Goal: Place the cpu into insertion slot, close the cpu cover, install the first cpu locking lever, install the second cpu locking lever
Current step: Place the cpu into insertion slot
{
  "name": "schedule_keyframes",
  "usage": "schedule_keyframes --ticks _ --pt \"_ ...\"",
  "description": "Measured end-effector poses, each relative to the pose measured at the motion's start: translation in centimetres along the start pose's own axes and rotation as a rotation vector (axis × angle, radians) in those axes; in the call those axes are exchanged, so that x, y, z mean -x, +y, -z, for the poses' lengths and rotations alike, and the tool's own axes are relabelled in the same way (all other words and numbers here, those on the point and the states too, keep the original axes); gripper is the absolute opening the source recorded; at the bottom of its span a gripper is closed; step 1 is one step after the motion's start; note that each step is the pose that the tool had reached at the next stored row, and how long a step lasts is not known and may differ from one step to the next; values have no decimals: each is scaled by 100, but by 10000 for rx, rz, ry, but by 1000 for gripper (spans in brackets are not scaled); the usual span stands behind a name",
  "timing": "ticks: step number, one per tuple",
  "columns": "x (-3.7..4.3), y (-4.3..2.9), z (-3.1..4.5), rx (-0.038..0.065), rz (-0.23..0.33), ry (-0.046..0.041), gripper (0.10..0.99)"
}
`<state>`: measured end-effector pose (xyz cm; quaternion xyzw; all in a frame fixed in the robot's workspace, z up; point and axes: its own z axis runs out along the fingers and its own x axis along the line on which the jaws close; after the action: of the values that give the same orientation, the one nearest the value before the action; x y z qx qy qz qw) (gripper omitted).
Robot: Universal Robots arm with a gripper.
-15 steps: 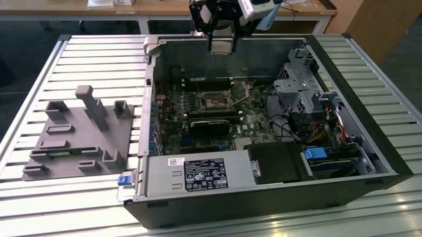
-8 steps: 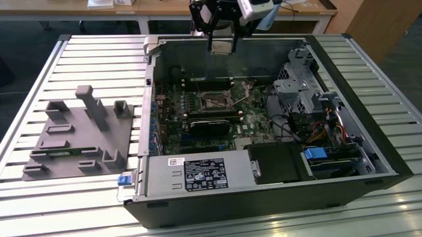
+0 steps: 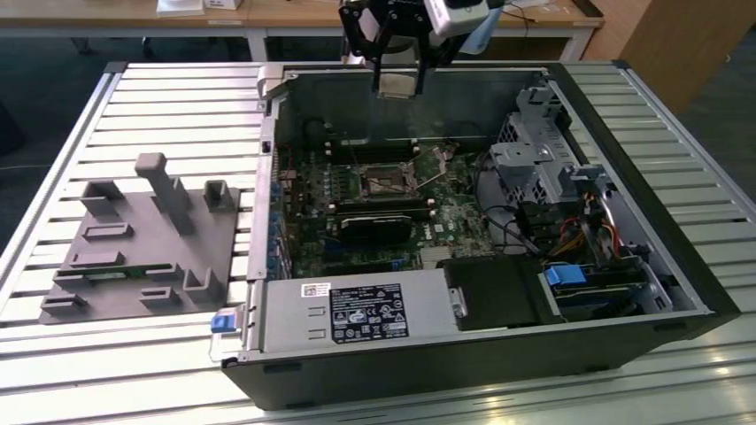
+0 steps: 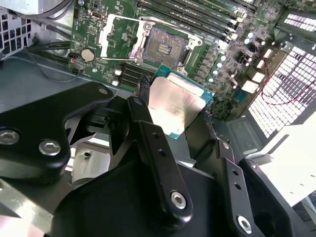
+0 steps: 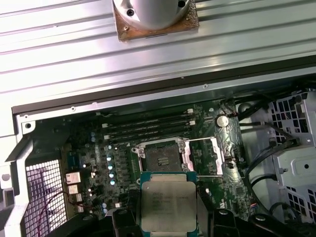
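Second wrist view: flat, square, silvery cpu [image 4: 174, 104].

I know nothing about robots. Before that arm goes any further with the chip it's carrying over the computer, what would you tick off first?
1. Grip on the cpu: ok; the gripper clamps it by two opposite edges.
2. Insertion slot empty: ok; its dark centre is bare.
3. Cpu cover out of the way: ok; it is flipped open beside the slot.
4. Chip down at the slot: not ok; it hangs well above the computer case in the exterior view.
5. Chip's corners matched to the slot: cannot tell.
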<state>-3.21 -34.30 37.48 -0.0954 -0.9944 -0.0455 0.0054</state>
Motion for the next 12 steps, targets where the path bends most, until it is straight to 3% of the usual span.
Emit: schedule_keyframes --ticks 12 --pt "0 0 0 4 -270 -25 537"
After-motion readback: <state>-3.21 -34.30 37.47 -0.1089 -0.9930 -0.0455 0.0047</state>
